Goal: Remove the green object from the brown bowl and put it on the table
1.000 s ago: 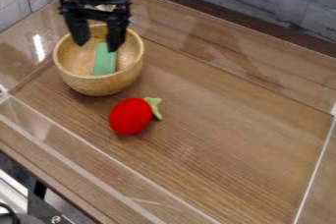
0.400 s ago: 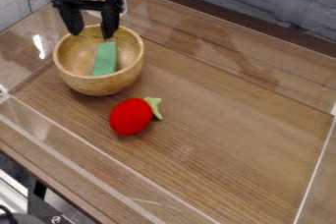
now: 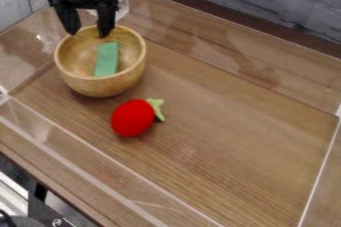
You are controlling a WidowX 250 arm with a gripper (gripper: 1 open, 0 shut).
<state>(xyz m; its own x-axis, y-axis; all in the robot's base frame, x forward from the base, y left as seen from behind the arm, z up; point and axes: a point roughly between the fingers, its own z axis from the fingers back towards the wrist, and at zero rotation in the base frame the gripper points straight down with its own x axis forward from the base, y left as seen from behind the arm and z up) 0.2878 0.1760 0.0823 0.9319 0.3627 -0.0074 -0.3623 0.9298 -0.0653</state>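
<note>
Camera view, one entry: your tool [image 3: 83,17] hangs at the upper left, pointing down, its two dark fingers [image 3: 62,15] spread apart with nothing between them, poised over the far rim of the brown bowl [image 3: 80,80]. You will find the green object [image 3: 107,59] inside that bowl, a flat pale green bar leaning against the inner wall, its upper end near the far rim just below the tool. The bowl stands on the surface [image 3: 233,102] at the left, close to the clear acrylic wall [image 3: 20,47] on that side, so room on that flank is tight. A second clear wall [image 3: 160,196] runs along the near edge, and another closes the right end. Open wood-grain surface stretches from the bowl toward the right and centre, bare across most of its width. The one other item is a red strawberry toy [image 3: 132,117] with a small green leaf, lying on the surface just in front and to the right of the bowl, apart from it.
</note>
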